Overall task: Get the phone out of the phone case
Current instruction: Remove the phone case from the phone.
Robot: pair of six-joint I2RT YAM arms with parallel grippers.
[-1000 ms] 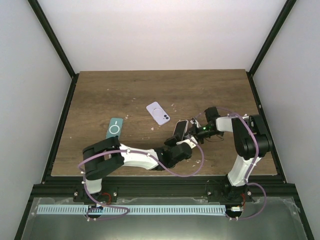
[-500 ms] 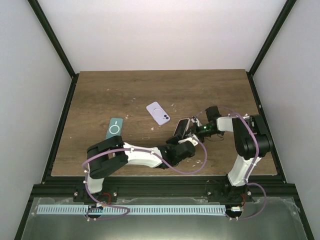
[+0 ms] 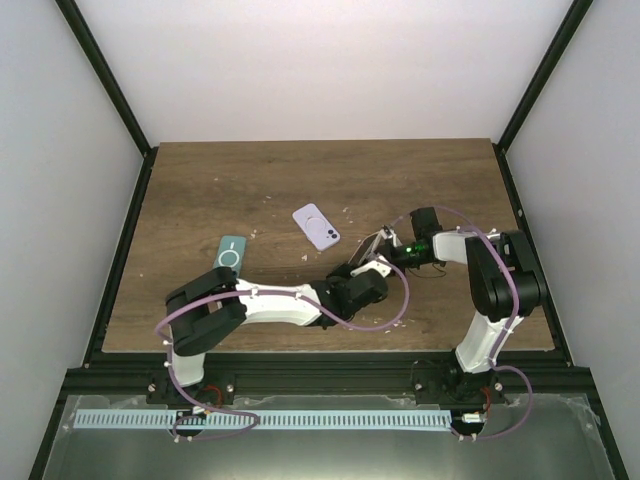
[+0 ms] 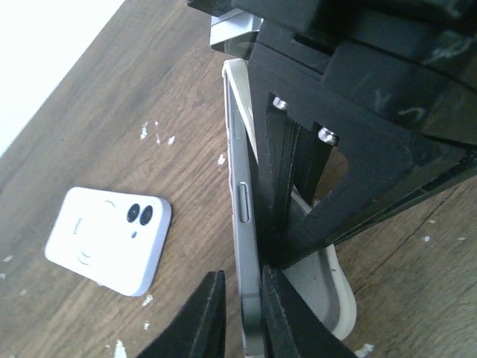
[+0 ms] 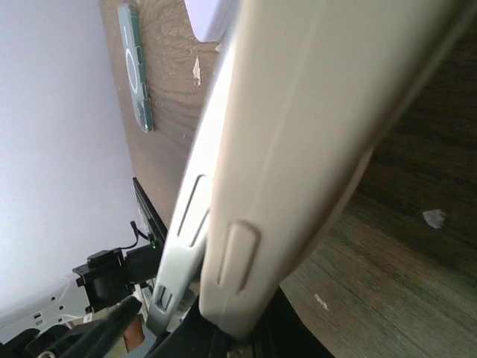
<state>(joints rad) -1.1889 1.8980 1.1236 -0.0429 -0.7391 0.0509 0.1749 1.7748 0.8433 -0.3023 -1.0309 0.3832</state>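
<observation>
Mid-extraction, not finished. The left end effector (image 4: 248, 319) pinches the grey phone (image 4: 242, 201) by its long edge, one finger on each face, with the phone standing on edge above the surface (image 4: 149, 112). The right end effector (image 3: 388, 250) looks clamped on the cream phone case (image 4: 328, 294). Its black fingers run down onto the case in the left wrist view, but the right wrist view is filled by the case, so the fingertips themselves are barely seen. Phone and case are held up between the two arms, right of centre on the surface. Progress: the near end of the case has peeled away from the phone, with a clear gap showing there. At the far end the case rim sits tight against the phone edge, so that end looks seated. Judged roughly half done: what is left is freeing the far end, pulling the two fully apart and setting them down. A lavender handset (image 4: 108, 239) lies flat just beside the work area and a teal handset (image 3: 230, 256) lies further left, both apart from the end effectors and neither being touched.
</observation>
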